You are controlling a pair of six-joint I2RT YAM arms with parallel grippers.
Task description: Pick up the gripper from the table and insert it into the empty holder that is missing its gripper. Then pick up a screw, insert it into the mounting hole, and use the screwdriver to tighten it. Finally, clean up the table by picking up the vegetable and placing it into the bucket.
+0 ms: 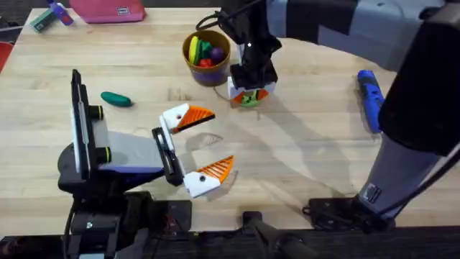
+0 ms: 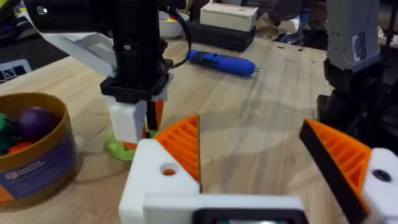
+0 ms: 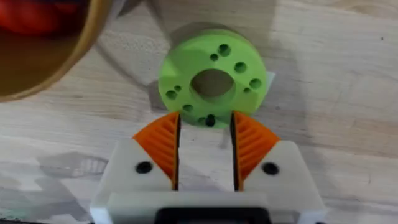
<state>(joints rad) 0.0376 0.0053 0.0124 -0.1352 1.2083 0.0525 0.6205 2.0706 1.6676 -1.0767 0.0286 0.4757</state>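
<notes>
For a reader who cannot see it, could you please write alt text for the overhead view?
The right gripper reaches down onto a green disc beside the orange bucket of toy vegetables. The left gripper rests open near the wooden table's front edge, with a green vegetable at left and a blue screwdriver at right.

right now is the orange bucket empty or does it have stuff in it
Not empty. The round orange bucket with the purple lower band holds yellow, red and purple toys, while the dark green toy vegetable lies outside it on the table.

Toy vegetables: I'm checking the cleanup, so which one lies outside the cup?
The dark green cucumber-like toy, alone on the wooden table; the yellow, red and purple toys sit inside the orange cup.
</notes>
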